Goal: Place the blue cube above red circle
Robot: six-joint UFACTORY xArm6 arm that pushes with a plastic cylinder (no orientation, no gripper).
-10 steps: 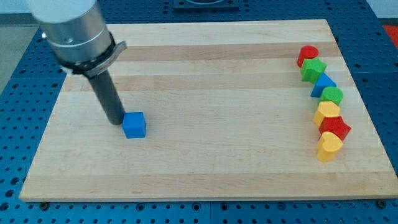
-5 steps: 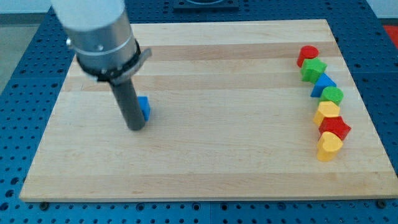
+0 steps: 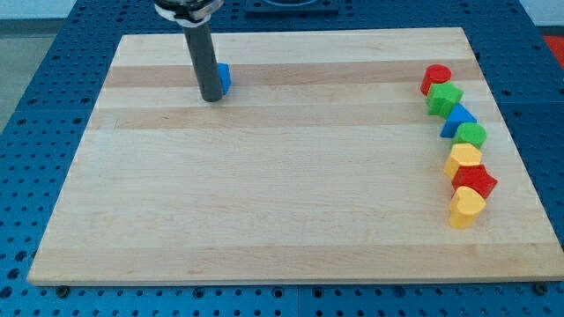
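The blue cube point(image 3: 224, 77) lies near the top left of the wooden board point(image 3: 291, 194), mostly hidden behind my rod. My tip point(image 3: 211, 99) rests on the board just left of and below the cube, touching its near side. The red circle point(image 3: 435, 78) sits at the far right, at the top of a column of blocks, far from the cube.
Below the red circle runs a column of blocks: a green star point(image 3: 445, 99), a blue triangle-like block point(image 3: 458, 119), a green block point(image 3: 471, 135), a yellow block point(image 3: 463, 159), a red star point(image 3: 475, 181) and a yellow heart point(image 3: 466, 207).
My tip has pushed the blue cube up the board and a little to the right, from the left middle to near the top edge. The right column has not moved.
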